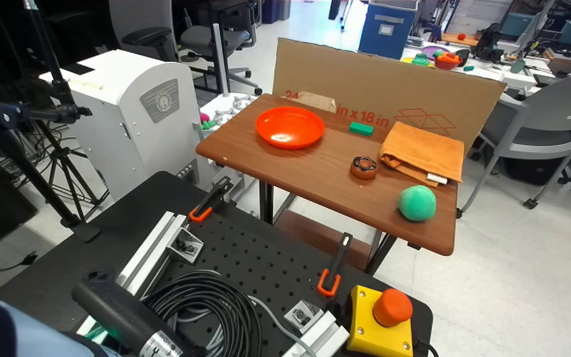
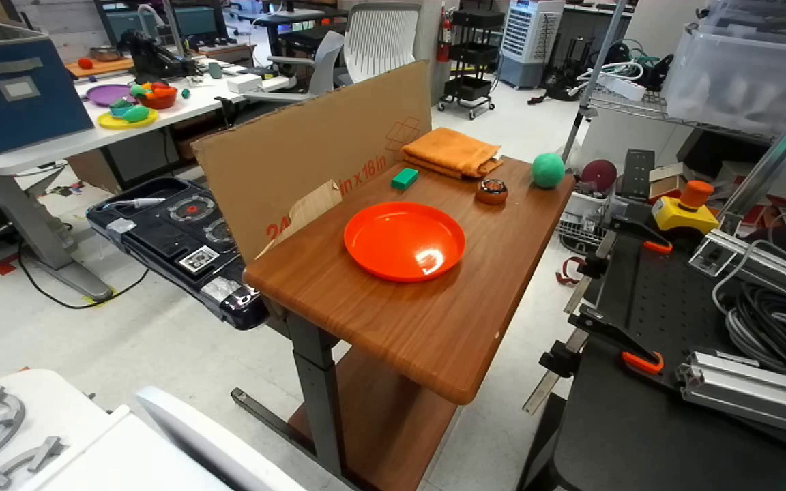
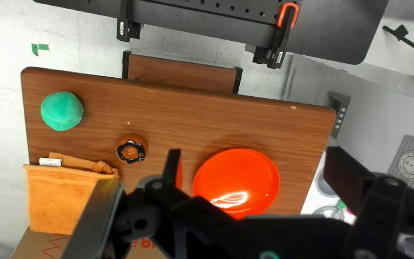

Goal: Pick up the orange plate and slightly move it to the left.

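Plate: set flat and upright on the wooden table, toward the end opposite the ball; its orange-red surface is lit by a bright glare, and in the wrist view its lower edge is partly hidden by the gripper.
Gripper: held above the table and spread wide; in the wrist view the plate is framed in its gap.
Block: green, laid near the plate and just beside the cardboard, as shown in both exterior views.
Puck: brown, topped by a black scalloped ring, placed between plate and ball, just beside the cloth; what it is cannot be told.
Cloth: orange, folded in layers, set near the cardboard at the ball's end; a white tag is shown at its edge, and one corner is carried slightly past the table's edge.
Ball: green, rested near the table's corner, apart from cloth and puck.
Cardboard: stood along one long side of the table, printed in red; "in x 18 in" can be read.
Bench: black, perforated in part, placed across a gap from the table's other long side; two orange-tipped clamps are fixed at its edge, and a yellow-boxed button and a coil of cable are set on top.
Cabinet: white, stood past the plate's end of the table.
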